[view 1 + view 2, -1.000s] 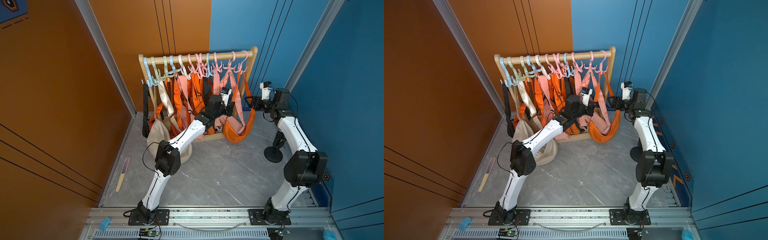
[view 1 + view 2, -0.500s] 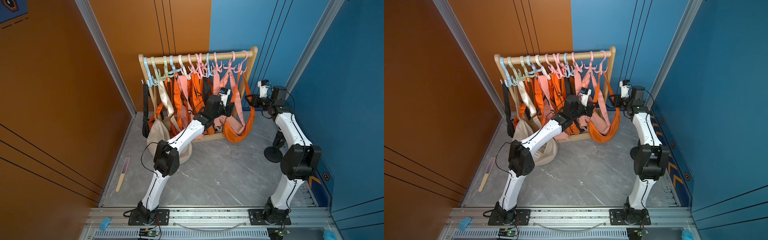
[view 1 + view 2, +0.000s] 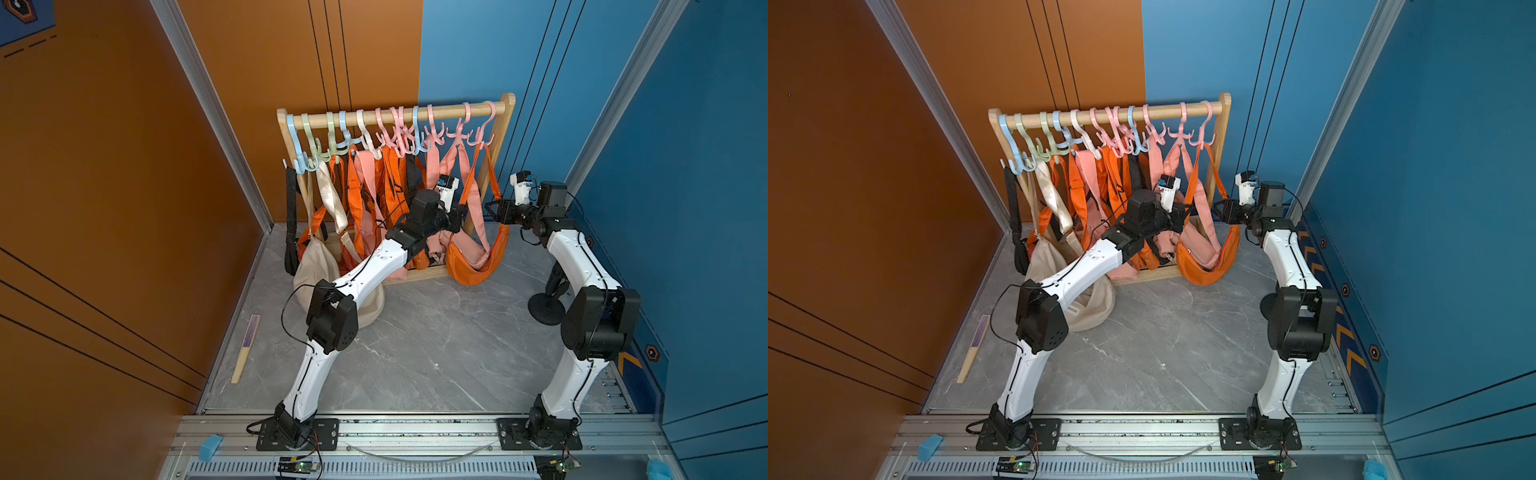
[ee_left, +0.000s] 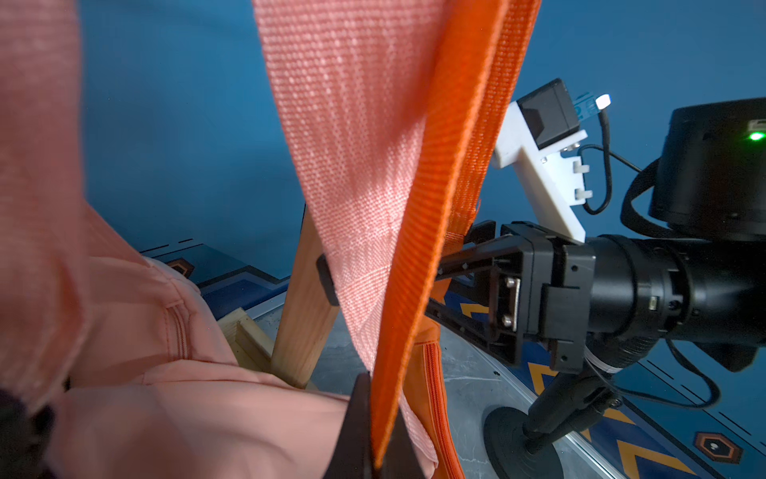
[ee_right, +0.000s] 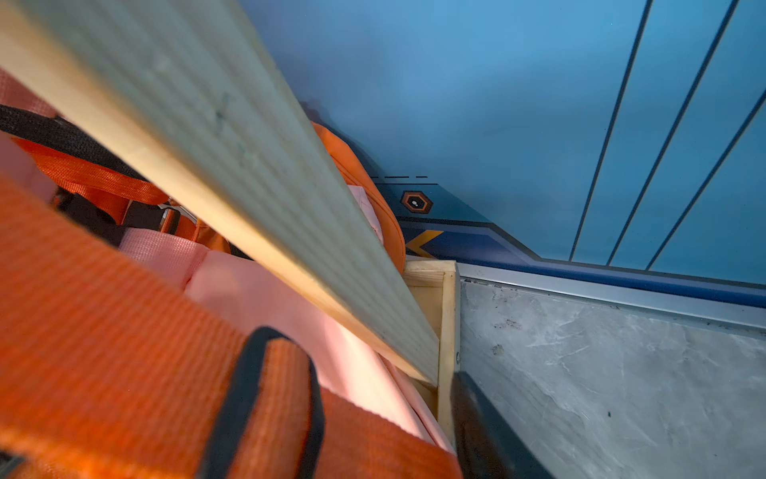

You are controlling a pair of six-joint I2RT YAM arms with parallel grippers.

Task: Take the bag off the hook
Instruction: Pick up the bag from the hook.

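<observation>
On the rack's end hook: the orange bag (image 3: 478, 266) is still hanging from the last pink hook (image 3: 478, 137) of the wooden rack (image 3: 449, 111), sagging low beside the rack's base. It is not shifting at all over this last second.
Left gripper: the left gripper (image 4: 375, 414) is staying clamped shut on the near run of the orange strap (image 4: 418, 249), low down by the bag (the wrist view is showing the webbing pinched between its fingers).
Right gripper: the right gripper (image 3: 491, 208) is the one moving, edging in from the blue-wall side towards the strap's far run. Its jaws are standing partly apart with the webbing right at the fingertips, and I am not seeing them clamping anything yet.
Meaning for the task: a second hold is looking close, but the loop is still sitting over the hook, so the unhooking itself is not starting.
Next move, as I am judging it: closing on that far run, then raising both runs up and off the prong.
Risk: a pink strap is hanging just beside and could be getting dragged along.
</observation>
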